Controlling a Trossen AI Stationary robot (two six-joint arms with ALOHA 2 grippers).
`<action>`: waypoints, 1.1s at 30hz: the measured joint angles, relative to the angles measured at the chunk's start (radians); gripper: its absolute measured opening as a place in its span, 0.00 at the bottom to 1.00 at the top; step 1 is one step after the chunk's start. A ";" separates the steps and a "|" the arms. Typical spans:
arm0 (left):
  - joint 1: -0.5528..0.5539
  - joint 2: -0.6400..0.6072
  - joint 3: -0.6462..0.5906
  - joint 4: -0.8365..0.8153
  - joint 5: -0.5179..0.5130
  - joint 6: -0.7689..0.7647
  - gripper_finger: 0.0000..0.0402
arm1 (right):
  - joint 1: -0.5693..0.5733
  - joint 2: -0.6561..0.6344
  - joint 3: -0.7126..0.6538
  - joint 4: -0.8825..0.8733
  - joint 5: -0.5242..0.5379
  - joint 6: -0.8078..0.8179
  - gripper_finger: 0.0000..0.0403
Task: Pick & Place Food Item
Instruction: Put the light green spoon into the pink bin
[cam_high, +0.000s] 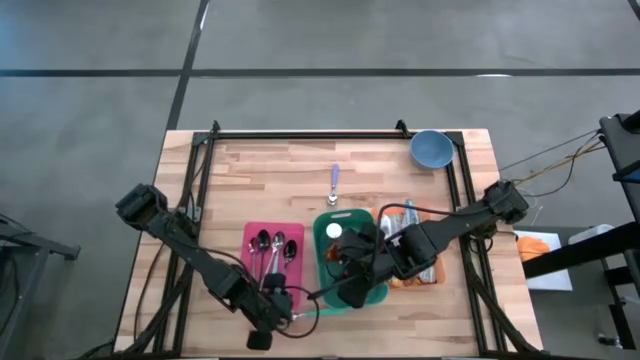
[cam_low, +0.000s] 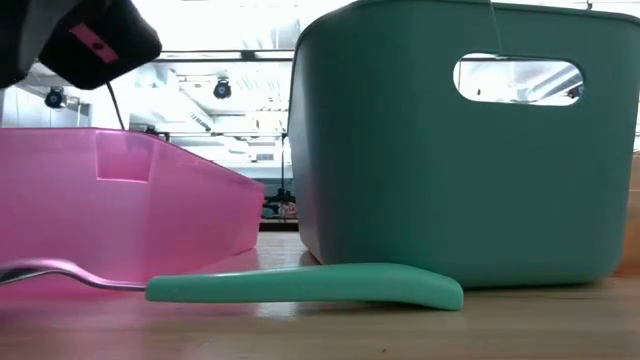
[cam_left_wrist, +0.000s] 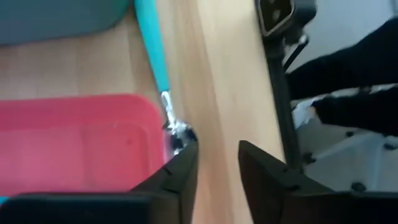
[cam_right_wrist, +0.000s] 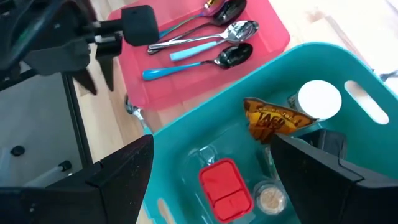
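Spoon (cam_left_wrist: 163, 74) lies apparently just beyond left fingers (cam_left_wrist: 180, 168).

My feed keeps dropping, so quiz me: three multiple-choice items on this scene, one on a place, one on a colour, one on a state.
1. Where does the green-handled spoon lie?
A. inside the green bin
B. on the table, in front of the bins
C. in the blue bowl

2. What colour is the tray that holds the spoons?
A. pink
B. yellow
C. white

3. How do the right gripper fingers stand?
A. shut on the taco packet
B. shut on nothing
C. open above the green bin

Answers:
1 B, the low view shows it flat on the wood.
2 A, the high view shows it pink.
3 C, the right wrist view shows them spread over the green bin.
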 joint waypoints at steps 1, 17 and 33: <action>0.000 0.000 -0.006 -0.003 0.000 0.013 0.27 | 0.001 0.000 0.000 0.000 0.000 0.001 0.79; 0.065 -0.007 -0.124 0.000 -0.031 -0.102 0.10 | 0.016 0.001 0.000 0.000 0.000 0.016 0.79; 0.111 -0.003 -0.060 0.016 -0.067 -0.068 0.11 | 0.032 0.001 0.000 -0.041 -0.002 0.017 0.79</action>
